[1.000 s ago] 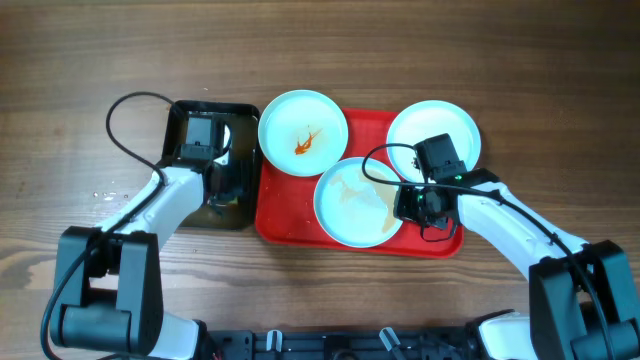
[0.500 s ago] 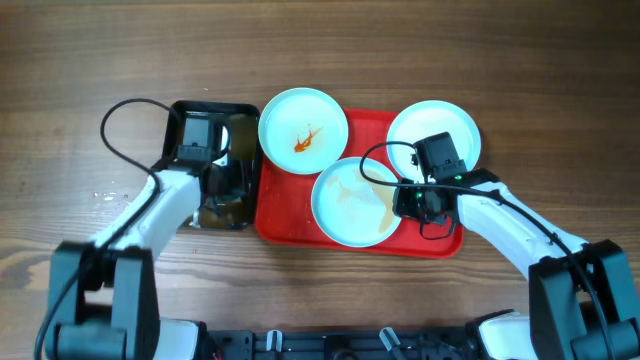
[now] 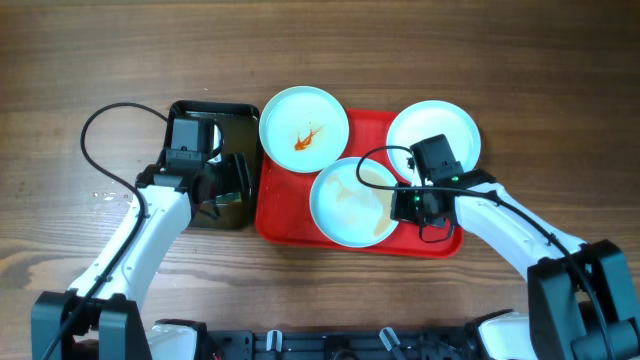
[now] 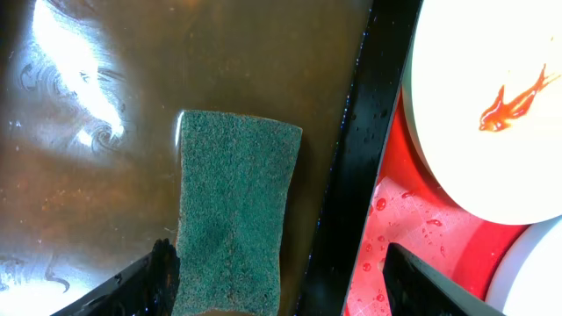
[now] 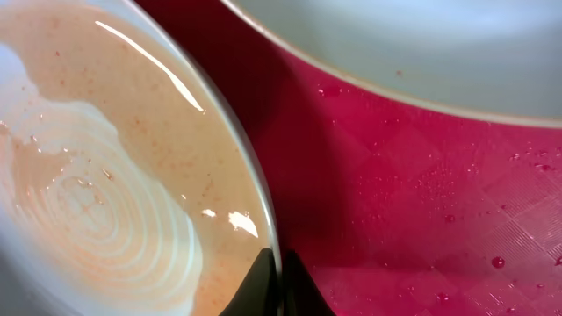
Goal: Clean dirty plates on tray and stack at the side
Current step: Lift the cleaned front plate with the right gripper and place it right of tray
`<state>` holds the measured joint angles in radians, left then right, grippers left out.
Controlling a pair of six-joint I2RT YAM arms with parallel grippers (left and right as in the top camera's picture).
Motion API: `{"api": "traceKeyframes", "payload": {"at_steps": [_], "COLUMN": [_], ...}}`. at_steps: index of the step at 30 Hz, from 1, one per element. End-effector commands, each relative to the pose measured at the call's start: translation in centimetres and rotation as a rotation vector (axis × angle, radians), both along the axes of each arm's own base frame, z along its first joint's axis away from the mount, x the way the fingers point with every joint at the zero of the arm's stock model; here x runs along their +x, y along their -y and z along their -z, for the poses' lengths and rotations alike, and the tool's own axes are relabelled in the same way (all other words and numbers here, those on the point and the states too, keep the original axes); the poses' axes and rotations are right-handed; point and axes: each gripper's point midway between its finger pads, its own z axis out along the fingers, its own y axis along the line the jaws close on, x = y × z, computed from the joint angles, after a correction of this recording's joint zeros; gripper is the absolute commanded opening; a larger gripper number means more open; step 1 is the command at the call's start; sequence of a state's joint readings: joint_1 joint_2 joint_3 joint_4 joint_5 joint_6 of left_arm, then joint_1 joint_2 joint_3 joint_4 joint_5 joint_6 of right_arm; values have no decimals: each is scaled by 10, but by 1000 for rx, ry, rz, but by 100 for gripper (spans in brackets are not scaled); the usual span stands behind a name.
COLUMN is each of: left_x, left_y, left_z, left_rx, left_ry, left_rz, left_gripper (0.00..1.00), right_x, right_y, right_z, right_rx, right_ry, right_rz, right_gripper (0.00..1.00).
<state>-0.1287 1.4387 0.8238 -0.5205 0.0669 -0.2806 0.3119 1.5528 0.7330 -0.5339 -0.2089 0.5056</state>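
Note:
Three pale plates sit on or over the red tray [image 3: 290, 215]. The back left plate [image 3: 304, 118] has an orange-red smear and also shows in the left wrist view [image 4: 492, 105]. The front middle plate [image 3: 350, 200] holds a wet brownish film. My right gripper [image 5: 279, 281] is shut on this plate's right rim [image 5: 132, 175]. The back right plate [image 3: 432, 125] looks clean. My left gripper [image 4: 277, 285] is open over the black tray [image 3: 190, 115], with a green sponge [image 4: 235, 211] lying in brown water between its fingers.
The black tray of brownish water stands left of the red tray, its black rim [image 4: 351, 175] between the sponge and the red tray [image 4: 413, 228]. Wooden table [image 3: 320, 50] surrounds both trays. Cables loop off both arms.
My left arm has risen a little over the black tray. The right gripper stays on the front plate's rim, and that plate has shifted slightly left.

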Motion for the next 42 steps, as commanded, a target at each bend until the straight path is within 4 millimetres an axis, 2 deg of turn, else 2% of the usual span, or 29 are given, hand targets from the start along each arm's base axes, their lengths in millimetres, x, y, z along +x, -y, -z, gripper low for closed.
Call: {"api": "traceKeyframes", "payload": {"at_steps": [1, 2, 3, 5, 10, 13, 17, 22, 25, 29, 32, 38, 40, 42], "left_x": [3, 3, 3, 3, 3, 3, 3, 3, 3, 3, 3, 3, 3, 3], "left_y": [2, 2, 2, 2, 2, 2, 2, 2, 2, 2, 2, 2, 2, 2], "left_z": [-7, -7, -7, -7, -7, -7, -7, -7, -7, -7, -7, -7, -7, -7], "left_rx": [-23, -23, -23, -23, -23, -23, -23, -23, -23, -23, -23, -23, -23, -23], "left_ry": [18, 18, 18, 19, 18, 18, 19, 19, 19, 19, 19, 19, 19, 19], "left_rz": [-11, -11, -11, -11, -11, -11, -11, -11, -11, -11, -11, -11, -11, -11], "left_gripper": [72, 72, 72, 72, 73, 73, 72, 73, 73, 73, 73, 73, 73, 72], "right_x": [4, 11, 20, 31, 54, 66, 74, 75, 72, 73, 74, 75, 76, 78], "right_y": [0, 5, 9, 19, 48, 65, 62, 52, 45, 36, 30, 29, 25, 21], "right_z": [-20, -34, -58, -85, -133, -153, -164, -188, -209, -236, -247, -248, -244, -229], "right_rx": [-7, -36, -59, -113, -308, -431, -513, -783, -983, -1152, -1199, -1179, -1084, -907], "right_ry": [79, 137, 241, 367, 612, 702, 766, 851, 897, 952, 983, 996, 1024, 1030], "right_rz": [-61, -66, -97, -108, -136, -134, -232, -388, -478, -553, -582, -552, -474, -369], "right_gripper": [4, 4, 4, 4, 4, 4, 4, 4, 4, 4, 4, 4, 4, 4]}}
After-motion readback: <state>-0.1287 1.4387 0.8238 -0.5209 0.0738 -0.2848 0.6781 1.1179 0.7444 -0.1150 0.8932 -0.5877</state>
